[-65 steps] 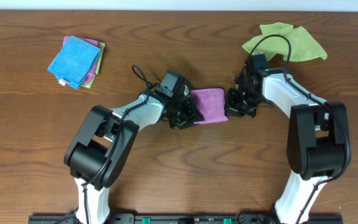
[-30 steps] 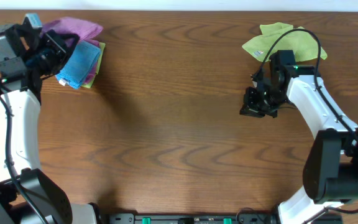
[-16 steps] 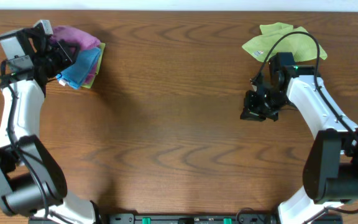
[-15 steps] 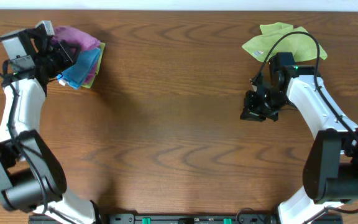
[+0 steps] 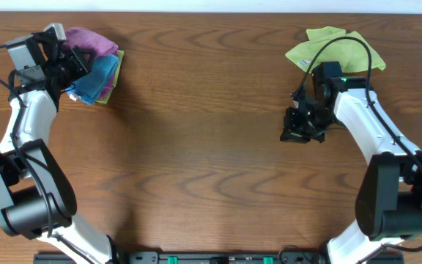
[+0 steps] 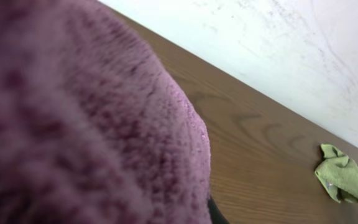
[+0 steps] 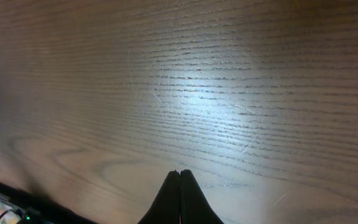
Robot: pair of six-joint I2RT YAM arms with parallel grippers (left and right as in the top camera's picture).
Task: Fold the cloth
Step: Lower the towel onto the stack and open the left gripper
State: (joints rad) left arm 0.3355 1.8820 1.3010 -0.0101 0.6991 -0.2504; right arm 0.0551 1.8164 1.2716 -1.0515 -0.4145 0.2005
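A folded purple cloth (image 5: pixel 92 40) hangs above the stack of folded cloths (image 5: pixel 101 77) at the far left. My left gripper (image 5: pixel 70 57) is at that stack, shut on the purple cloth, which fills the left wrist view (image 6: pixel 86 124). A crumpled green cloth (image 5: pixel 335 50) lies at the far right; it also shows small in the left wrist view (image 6: pixel 340 173). My right gripper (image 5: pixel 297 132) is shut and empty over bare wood below the green cloth; its closed fingertips (image 7: pixel 179 176) show in the right wrist view.
The stack holds a blue cloth (image 5: pixel 97 75) over pink and yellow-green ones. A white wall (image 6: pixel 278 50) runs along the table's far edge. Brown wood (image 5: pixel 211 147) spans the space between the two arms.
The left arm carried the purple cloth from the table's middle to the stack at the far left and is lowering it there. The right gripper shifted slightly right.
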